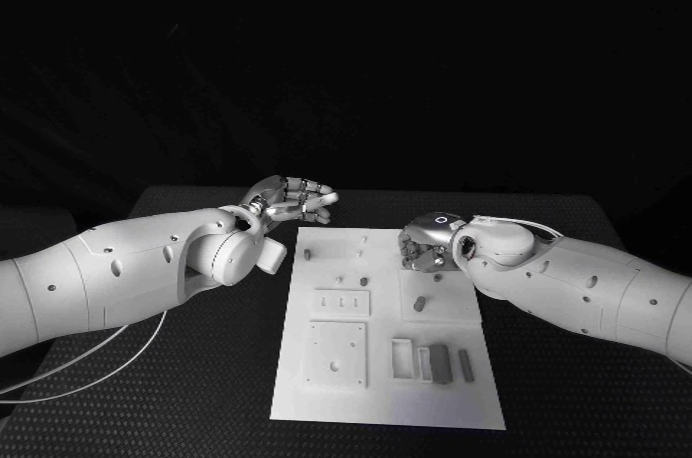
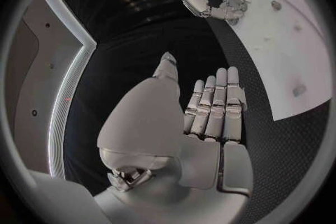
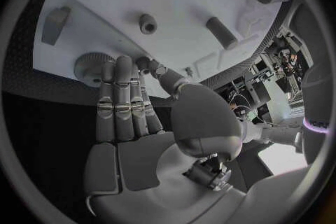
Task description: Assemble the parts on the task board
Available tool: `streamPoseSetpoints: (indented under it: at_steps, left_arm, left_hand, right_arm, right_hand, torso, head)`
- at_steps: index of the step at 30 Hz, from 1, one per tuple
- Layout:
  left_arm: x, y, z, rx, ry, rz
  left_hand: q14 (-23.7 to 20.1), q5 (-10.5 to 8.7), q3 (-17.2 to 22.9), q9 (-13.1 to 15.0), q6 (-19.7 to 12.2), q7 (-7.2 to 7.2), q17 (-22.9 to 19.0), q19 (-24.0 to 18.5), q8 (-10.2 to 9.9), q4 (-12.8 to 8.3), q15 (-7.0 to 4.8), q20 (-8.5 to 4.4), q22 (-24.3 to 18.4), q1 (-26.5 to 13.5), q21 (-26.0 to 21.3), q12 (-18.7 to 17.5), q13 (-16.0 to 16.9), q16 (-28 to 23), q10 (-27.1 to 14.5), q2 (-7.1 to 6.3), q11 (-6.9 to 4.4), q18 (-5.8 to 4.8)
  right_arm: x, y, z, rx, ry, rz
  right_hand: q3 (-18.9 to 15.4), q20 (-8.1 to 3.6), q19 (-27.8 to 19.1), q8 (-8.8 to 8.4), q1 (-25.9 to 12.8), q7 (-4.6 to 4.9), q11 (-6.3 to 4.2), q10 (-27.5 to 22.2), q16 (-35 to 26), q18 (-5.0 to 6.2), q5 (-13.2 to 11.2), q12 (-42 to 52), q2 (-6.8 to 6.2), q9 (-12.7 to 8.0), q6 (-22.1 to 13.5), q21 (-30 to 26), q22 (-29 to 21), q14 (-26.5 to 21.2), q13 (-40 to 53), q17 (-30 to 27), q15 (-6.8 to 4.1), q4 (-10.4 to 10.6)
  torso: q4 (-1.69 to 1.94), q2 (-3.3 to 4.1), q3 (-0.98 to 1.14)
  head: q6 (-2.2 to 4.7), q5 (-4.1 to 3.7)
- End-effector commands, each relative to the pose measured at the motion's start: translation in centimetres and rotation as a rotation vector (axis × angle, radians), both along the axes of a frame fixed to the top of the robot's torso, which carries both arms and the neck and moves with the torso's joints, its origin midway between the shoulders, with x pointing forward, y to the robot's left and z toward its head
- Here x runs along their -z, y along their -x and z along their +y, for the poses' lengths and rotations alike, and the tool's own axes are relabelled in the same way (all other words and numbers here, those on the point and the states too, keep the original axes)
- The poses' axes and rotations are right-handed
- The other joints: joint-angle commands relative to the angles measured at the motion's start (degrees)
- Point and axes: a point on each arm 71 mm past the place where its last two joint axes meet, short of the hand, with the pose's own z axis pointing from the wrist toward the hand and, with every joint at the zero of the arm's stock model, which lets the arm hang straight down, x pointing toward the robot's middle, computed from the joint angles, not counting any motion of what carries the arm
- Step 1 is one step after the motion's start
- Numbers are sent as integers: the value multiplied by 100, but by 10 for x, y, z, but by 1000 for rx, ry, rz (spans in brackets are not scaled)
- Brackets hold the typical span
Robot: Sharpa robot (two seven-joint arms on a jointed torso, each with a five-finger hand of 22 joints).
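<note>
The white task board (image 1: 335,403) lies in the middle of the black table. Small grey parts sit on it: a peg (image 1: 420,303) near the centre and upright bars (image 1: 441,362) at the near right. My right hand (image 1: 428,243) hovers low over the board's far right area. Its fingers (image 3: 117,95) are stretched out together, with their tips at a round grey part (image 3: 87,67); I see nothing gripped between them. A cylinder (image 3: 223,32) and a small peg (image 3: 148,23) stand beyond it. My left hand (image 1: 289,200) is raised off the board's far left corner, fingers straight, holding nothing.
The board carries a square recessed plate (image 1: 336,355) at the near left and a slotted block (image 1: 343,302) above it. Black table (image 1: 188,398) surrounds the board on both sides. A white cable (image 1: 87,363) trails under my left arm.
</note>
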Motion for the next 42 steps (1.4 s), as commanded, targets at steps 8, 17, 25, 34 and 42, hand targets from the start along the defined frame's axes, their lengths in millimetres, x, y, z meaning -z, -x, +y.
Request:
streamPoseSetpoints:
  at_steps: [8, 17, 25, 34, 42]
  left_arm:
    - [-1, 0, -4, 23, 5, -1]
    - [-2, 0, -4, 23, 5, 1]
    - [-2, -1, -2, 18, 3, 0]
    - [-3, -2, -1, 11, 2, -1]
    - [-3, -3, -1, 8, 1, -3]
  left_hand:
    - [74, -19, 26, 15, 49, 0, -10, 65, 39, -6, -2, -1, 16, 40, 16, 32, -30, 58, 63, 69, 7, 62]
    - [87, -20, 18, 16, 51, 13, -13, 75, 41, -5, -6, -5, 20, 44, 19, 31, -42, 65, 66, 76, 7, 63]
    - [96, -19, 13, 17, 54, 19, -16, 82, 44, -5, -10, -8, 23, 49, 21, 31, -51, 70, 71, 86, 6, 63]
    - [101, -20, 8, 19, 59, 21, -18, 86, 47, -5, -12, -10, 24, 54, 21, 30, -57, 72, 75, 90, 6, 63]
    - [104, -19, 3, 21, 65, 22, -21, 88, 50, -6, -13, -11, 26, 59, 21, 29, -64, 74, 76, 91, 7, 62]
  right_arm:
    - [6, 1, 3, -9, 45, -4]
    - [2, 0, 5, 2, 20, -67]
    - [-2, 0, 6, 21, 0, -113]
    - [-9, 2, 11, 33, -24, -173]
    - [-16, 3, 25, 40, -53, -239]
  right_hand:
    - [47, -35, 63, 44, 71, -31, -38, 179, 118, 82, 22, -25, 112, 23, 156, 110, 147, 52, 38, 118, -40, 5]
    - [98, -84, 150, 105, 175, -111, -124, 410, 236, 82, 21, 19, 264, 79, 361, 264, 153, 123, 124, 228, -121, 2]
    - [803, -145, 270, 115, 121, -167, -201, 620, 435, 82, 22, 8, 174, 156, 560, 501, 151, 191, 260, 379, -197, 30]
    - [881, -201, 328, 142, 46, -208, -252, 740, 539, 82, 22, 13, 154, 234, 652, 674, 153, 239, 357, 446, -248, 23]
    - [905, -230, 342, 150, 36, -224, -272, 784, 596, 82, 22, 6, 129, 278, 685, 769, 152, 261, 406, 479, -269, 20]
  torso:
    - [7, 5, -8]
    - [2, 4, -12]
    - [2, 2, -10]
    - [1, -1, -16]
    - [-1, 7, -5]
  head:
    - [-3, -3]
    - [-7, 4]
    - [29, 15]
    - [76, 18]
    - [111, 34]
